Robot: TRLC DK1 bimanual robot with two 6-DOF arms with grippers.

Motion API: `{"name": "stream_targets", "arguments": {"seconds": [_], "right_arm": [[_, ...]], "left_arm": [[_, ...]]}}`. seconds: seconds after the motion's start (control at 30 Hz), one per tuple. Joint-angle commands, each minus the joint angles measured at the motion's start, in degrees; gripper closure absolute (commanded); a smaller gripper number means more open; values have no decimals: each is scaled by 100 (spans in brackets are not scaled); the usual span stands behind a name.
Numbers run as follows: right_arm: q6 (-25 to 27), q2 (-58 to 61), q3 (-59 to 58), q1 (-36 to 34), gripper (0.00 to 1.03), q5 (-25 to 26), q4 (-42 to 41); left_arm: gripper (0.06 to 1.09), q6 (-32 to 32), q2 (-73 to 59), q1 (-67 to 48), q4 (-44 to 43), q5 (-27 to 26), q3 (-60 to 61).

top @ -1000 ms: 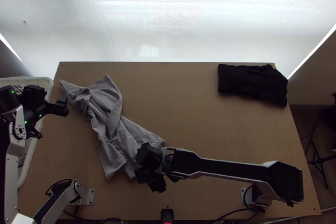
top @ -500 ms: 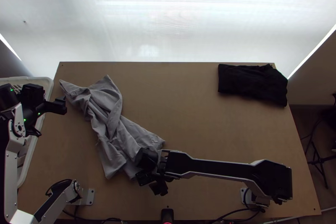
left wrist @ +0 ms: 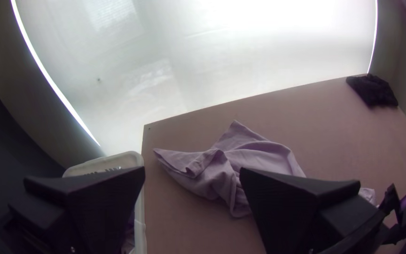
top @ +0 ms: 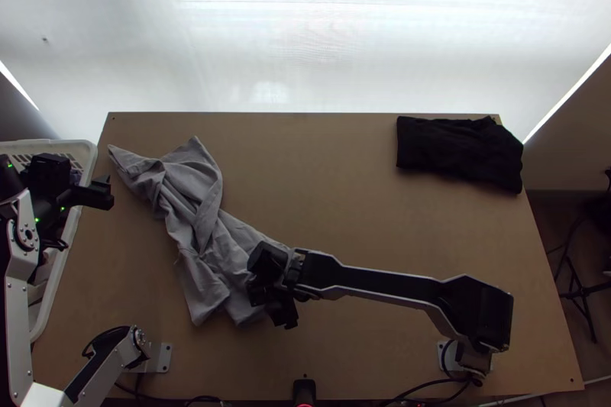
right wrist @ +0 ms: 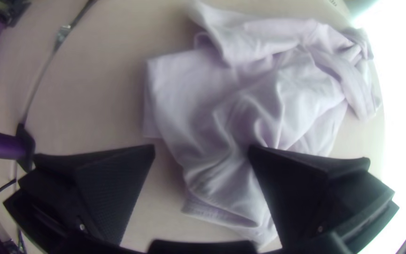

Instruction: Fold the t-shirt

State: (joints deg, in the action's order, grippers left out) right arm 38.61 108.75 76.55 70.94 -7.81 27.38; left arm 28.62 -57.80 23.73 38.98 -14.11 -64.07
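"If we start at the near edge of the table (top: pixel 366 216), what comes first?"

"A small black device (top: pixel 304 390) near the middle, with a red light on it. A little farther up is the right gripper (top: pixel 276 314), over the near end of the t-shirt (top: pixel 202 231)."

"Has it got hold of anything?"

"No. In its wrist view the fingers stand wide apart, one over bare wood and the other over the cloth, with nothing pinched between them."

"And how does the shirt lie?"

"Bunched and twisted, grey, slanting from the near middle up toward the far left. Its creases run lengthwise, and two pointed corners stick out at the far end."

"The other gripper?"

"The left gripper (top: pixel 108 187) is just beside that far end, on the left. Its fingers are spread wide too, and empty. The white basket (top: pixel 88 149) is at the table's left edge, partly under the left arm."

"Farthest off?"

"A black cloth (top: pixel 458 151) in the far right corner, roughly oblong, and past the table a bright white screen (top: pixel 305 40)."
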Motion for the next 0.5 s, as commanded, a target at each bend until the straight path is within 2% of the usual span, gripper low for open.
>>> {"name": "stream_targets", "arguments": {"seconds": [0.0,0.07,0.3,0.33,0.4,0.47], "right_arm": [[6,173,97,-291,12,-1,-74],[6,173,70,-300,19,-1,-66],[-91,208,35,-300,21,-1,-57],[-134,234,44,-300,32,-1,-57],[-249,226,61,-335,60,-36,-13],[-398,234,114,-396,76,-203,75]], "left_arm": [[11,135,41,132,22,5,-17],[11,179,41,167,22,-4,-44],[11,284,23,211,22,-13,-132],[11,293,14,220,22,-13,-132],[11,337,6,238,13,-13,-149],[11,355,6,255,13,-13,-167]]}}
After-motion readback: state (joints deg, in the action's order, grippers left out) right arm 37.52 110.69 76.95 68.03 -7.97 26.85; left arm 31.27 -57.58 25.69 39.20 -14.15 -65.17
